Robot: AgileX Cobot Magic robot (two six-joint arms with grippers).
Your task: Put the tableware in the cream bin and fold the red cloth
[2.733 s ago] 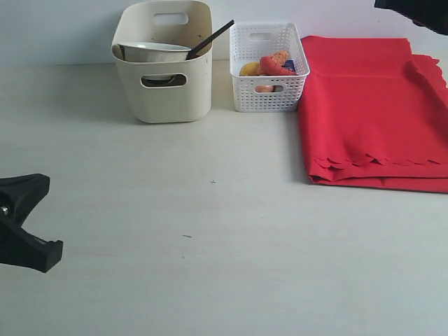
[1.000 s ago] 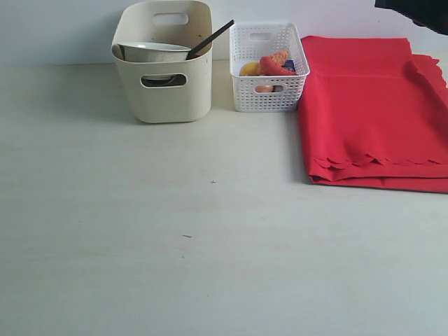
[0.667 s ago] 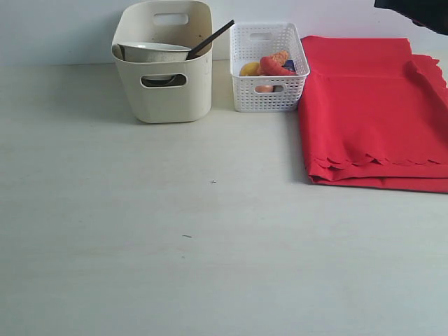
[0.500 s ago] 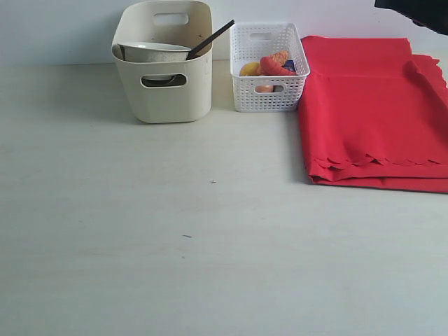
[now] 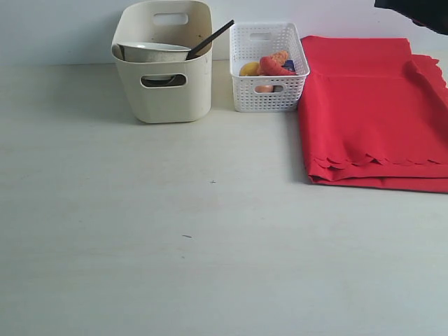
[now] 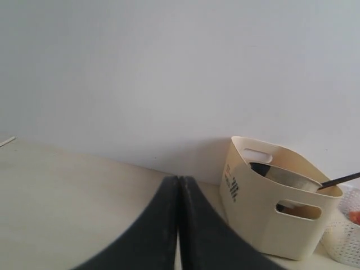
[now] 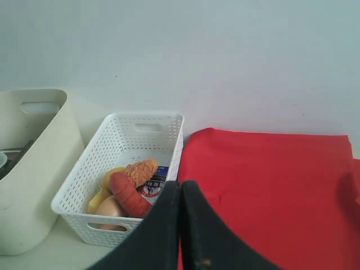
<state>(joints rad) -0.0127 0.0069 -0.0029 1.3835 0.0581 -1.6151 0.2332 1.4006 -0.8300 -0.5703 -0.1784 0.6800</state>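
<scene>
Both grippers pressing jaws together, empty: left gripper [image 6: 179,181] facing cream bin [image 5: 162,94], right gripper [image 7: 181,184] hovering near red cloth [image 5: 371,112], lying folded beside white basket [image 5: 269,98]. Bin holding tableware [image 5: 154,50]; dark utensil handle [image 5: 210,39] leaning over rim, likely tipping out if bumped.

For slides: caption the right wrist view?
Shut right gripper facing white basket of food, between cream bin and red cloth.

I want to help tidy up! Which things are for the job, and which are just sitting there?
For the job: cream bin, bowl inside it, dark stick poking out, red cloth.
Just sitting there: white basket, food in it.
</scene>
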